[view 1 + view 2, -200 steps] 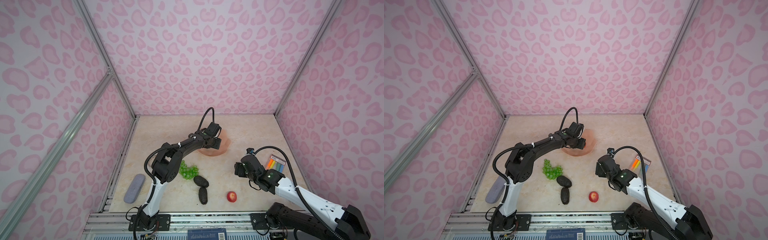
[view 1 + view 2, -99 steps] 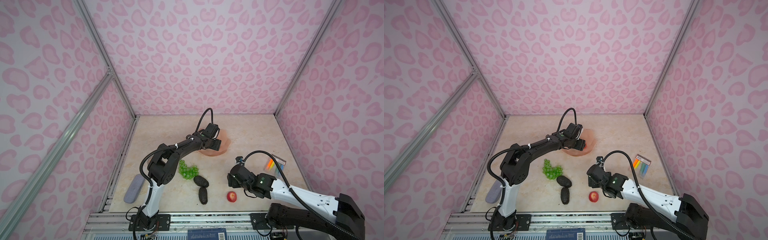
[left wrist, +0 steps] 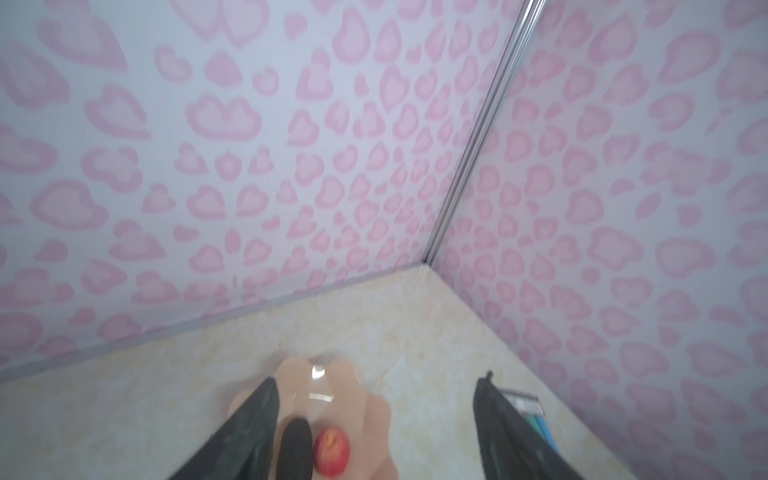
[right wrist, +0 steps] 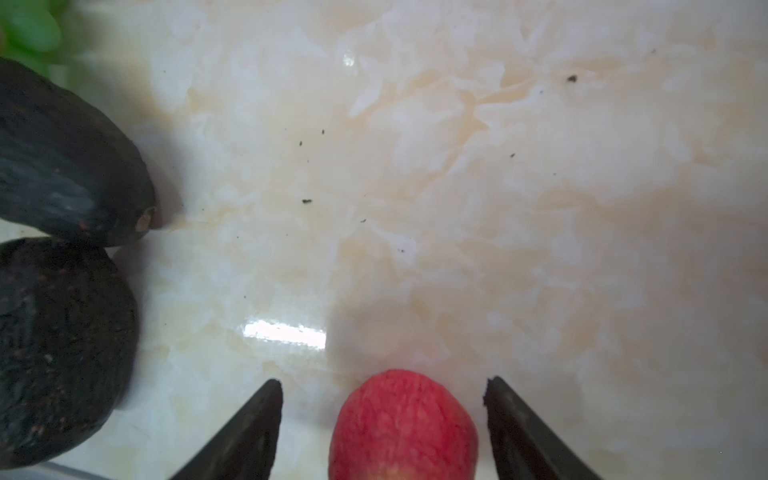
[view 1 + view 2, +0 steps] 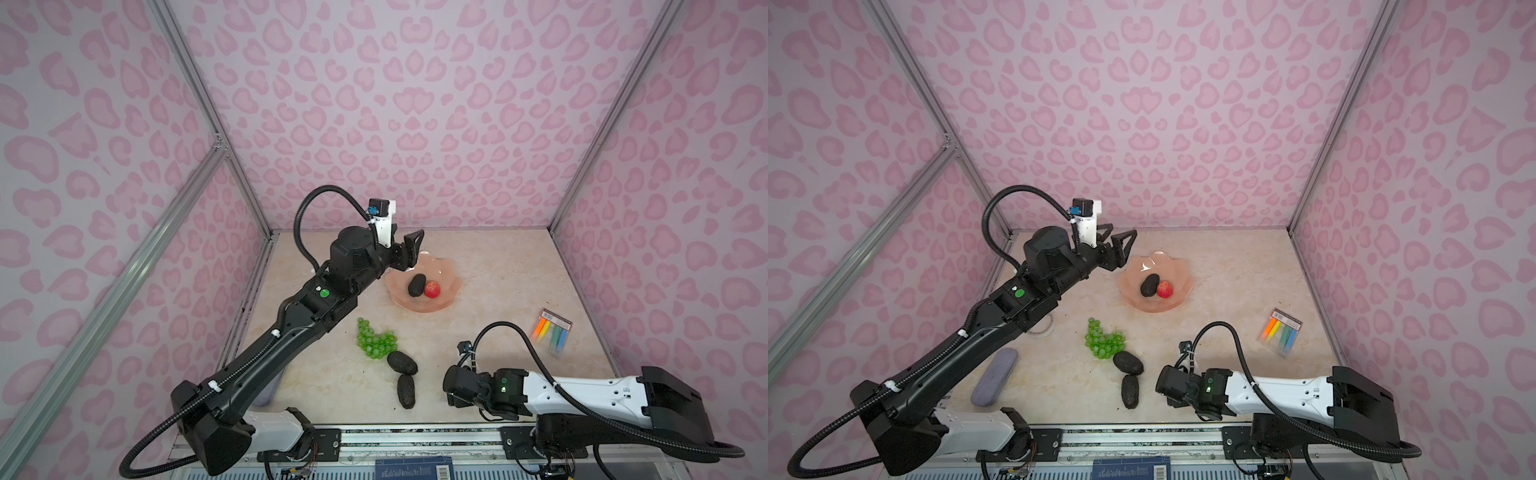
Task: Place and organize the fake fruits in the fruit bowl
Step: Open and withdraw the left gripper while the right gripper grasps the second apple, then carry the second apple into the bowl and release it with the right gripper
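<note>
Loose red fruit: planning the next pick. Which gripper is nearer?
Right. The right gripper straddles the loose red fruit; the left gripper is away by the fruit bowl.

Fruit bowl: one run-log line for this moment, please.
left gripper open near fruit bowl; right gripper open around red peach; grapes on table
</note>
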Controlling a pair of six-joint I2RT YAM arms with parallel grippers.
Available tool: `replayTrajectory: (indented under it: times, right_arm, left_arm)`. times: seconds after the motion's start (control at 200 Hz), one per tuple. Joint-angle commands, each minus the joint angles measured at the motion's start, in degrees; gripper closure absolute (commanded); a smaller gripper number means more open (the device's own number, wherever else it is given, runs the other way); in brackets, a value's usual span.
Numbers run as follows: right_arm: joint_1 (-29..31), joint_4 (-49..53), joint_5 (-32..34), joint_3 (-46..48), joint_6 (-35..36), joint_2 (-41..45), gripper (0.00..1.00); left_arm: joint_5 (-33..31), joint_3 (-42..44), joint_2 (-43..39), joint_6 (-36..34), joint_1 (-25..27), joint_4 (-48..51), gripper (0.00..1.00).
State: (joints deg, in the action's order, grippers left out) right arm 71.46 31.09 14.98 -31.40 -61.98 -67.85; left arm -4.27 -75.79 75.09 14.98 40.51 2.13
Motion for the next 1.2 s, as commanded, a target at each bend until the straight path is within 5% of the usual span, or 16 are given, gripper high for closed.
replayTrajectory:
  times: [0.0, 0.37, 0.545, 0.7, 0.845, 1.045, 1.195]
  right_arm:
    - [1.05, -1.35, 1.53, 0.80, -4.11, -0.69, 0.26]
    - [1.37, 5.27, 10.90, -6.21, -2.45, -2.06, 0.60]
    - [-6.98, 2.19, 16.25, -14.89, 9.74, -2.43, 0.64]
    - [-19.36, -9.85, 13.16, -22.21, 24.34, -7.00, 0.66]
    - [-28.99, -14.62, 5.92, -31.23, 30.94, -18.33, 0.66]
    - [-34.99, -11.28, -0.60, -48.62, 36.74, -35.86, 0.66]
    - [-37.62, -10.31, -2.89, -59.03, 38.77, -46.78, 0.66]
  left_arm:
    - [-4.65, 6.26, -2.78, 1.07, 0.00, 4.74, 0.25]
    - [-14.11, 26.55, -17.61, 5.58, -0.56, 9.82, 0.23]
    - [-16.32, 34.18, -23.23, 9.39, -0.79, 12.60, 0.23]
    - [-15.95, 40.69, -29.70, 10.93, -0.79, 13.07, 0.22]
    - [-9.10, 43.16, -35.20, 8.27, -0.79, 13.30, 0.21]
    - [-0.01, 45.64, -40.03, 8.06, -0.79, 12.24, 0.20]
    - [-0.47, 46.75, -40.46, 10.07, -0.79, 12.81, 0.19]
